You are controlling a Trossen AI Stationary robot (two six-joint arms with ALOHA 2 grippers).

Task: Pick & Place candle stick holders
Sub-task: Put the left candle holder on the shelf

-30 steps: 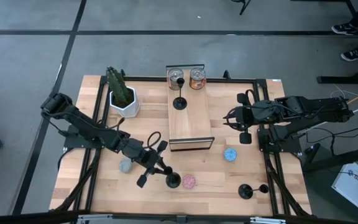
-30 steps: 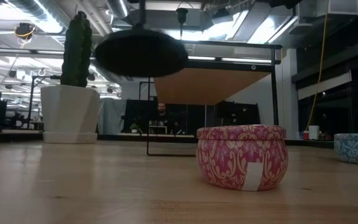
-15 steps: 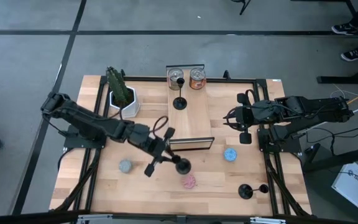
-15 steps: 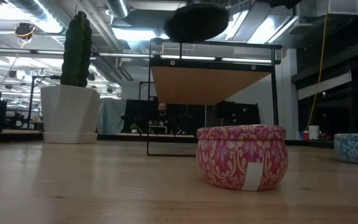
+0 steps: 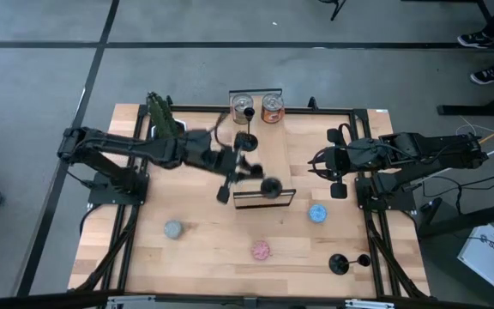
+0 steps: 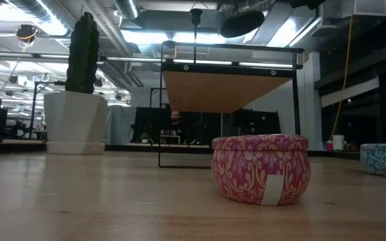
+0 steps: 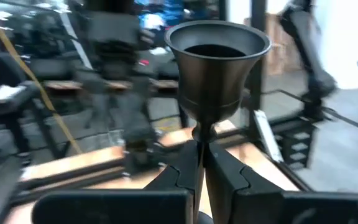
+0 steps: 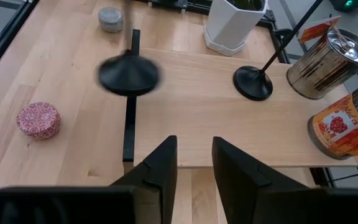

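Note:
My left gripper (image 5: 249, 172) is shut on a black candle stick holder; its round base (image 5: 271, 187) hangs over the near end of the raised wooden board (image 5: 262, 154). The left wrist view shows the holder's cup (image 7: 218, 59) above my fingers. A second holder (image 5: 247, 142) stands on its base on the board. A third (image 5: 340, 263) stands on the table at the near right. My right gripper (image 5: 337, 163) waits open at the right, above the table, with nothing between its fingers (image 8: 194, 165). My left gripper pinches the holder's thin stem (image 7: 202, 149), just under the cup, between its two fingers. The fingers come in level from the table's left and lie across the stem. The holder is lifted clear and roughly upright, cup up, its base (image 6: 242, 23) in the air below.
Two metal cans (image 5: 243, 107) (image 5: 272, 107) stand at the board's far end. A cactus in a white pot (image 5: 168, 129) is at the far left. Grey (image 5: 172, 229), pink (image 5: 262, 250) and blue (image 5: 317, 212) round tins sit on the table.
My left gripper has risen and swung from beside the pink tin toward the table's far and right edges, arriving over the board's near end. It has stayed shut, and the holder has travelled with it, clear of the table throughout.

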